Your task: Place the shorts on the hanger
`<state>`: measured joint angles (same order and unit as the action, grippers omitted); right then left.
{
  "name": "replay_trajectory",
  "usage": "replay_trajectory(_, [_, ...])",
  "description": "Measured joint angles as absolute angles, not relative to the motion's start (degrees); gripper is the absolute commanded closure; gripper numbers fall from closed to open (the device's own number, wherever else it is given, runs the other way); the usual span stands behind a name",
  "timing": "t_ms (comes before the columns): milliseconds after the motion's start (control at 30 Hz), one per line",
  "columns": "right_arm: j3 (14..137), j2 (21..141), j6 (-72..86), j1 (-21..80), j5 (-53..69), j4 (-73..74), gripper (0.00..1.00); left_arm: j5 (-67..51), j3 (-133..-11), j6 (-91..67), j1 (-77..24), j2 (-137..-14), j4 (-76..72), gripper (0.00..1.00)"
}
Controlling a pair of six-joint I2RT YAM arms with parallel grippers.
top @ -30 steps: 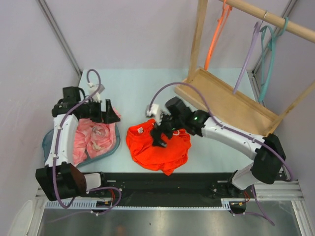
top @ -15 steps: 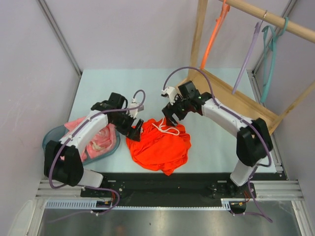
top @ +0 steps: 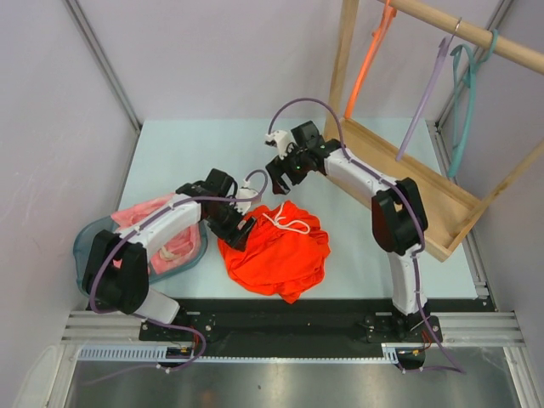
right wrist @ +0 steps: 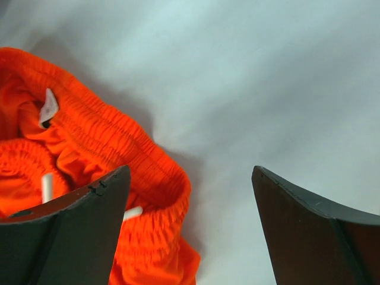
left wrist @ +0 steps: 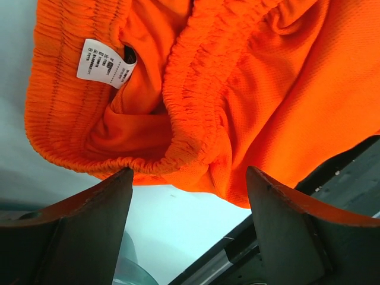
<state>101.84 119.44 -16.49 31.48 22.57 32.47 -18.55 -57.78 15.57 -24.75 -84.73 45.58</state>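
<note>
While the shorts [top: 276,251] lay crumpled, left gripper [top: 240,231] and right gripper [top: 280,177] hung with jaws apart. Grasping stage: the waistband [left wrist: 193,101] likely needed pinching next.

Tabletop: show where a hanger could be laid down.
Bare: the far-left corner of the pale green table, behind the left gripper, and the strip between the orange-red fabric shorts and the wooden rack base. Crowded: around the teal basin.

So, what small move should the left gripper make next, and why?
Probably close the left gripper on the elastic waistband of the bright orange-red fabric shorts: the bunched waistband fold lies between its open fingers, nothing is held yet, and the open right gripper hangs over the pale table.
</note>
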Motion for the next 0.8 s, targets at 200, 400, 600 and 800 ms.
replay_trajectory(200, [103.96, 126.15, -16.91, 32.14, 22.76, 35.9, 0.21, -16.51, -56.55, 15.55, -24.84, -85.86, 42.46, 0.3])
replay_trajectory(400, [101.19, 126.32, -19.4, 32.82, 22.98, 39.57, 0.41, -14.68, -56.53, 16.29, -25.17, -88.01, 40.47, 0.97])
replay_trajectory(600, [97.8, 125.38, -21.23, 32.73, 23.99, 45.06, 1.0, -14.66, -58.33, 18.35, -25.3, -88.14, 42.0, 1.0])
replay_trajectory(800, [92.66, 115.48, -19.94, 28.53, 20.29, 49.21, 1.0, -20.18, -76.03, 22.5, -25.47, -88.25, 48.07, 1.0])
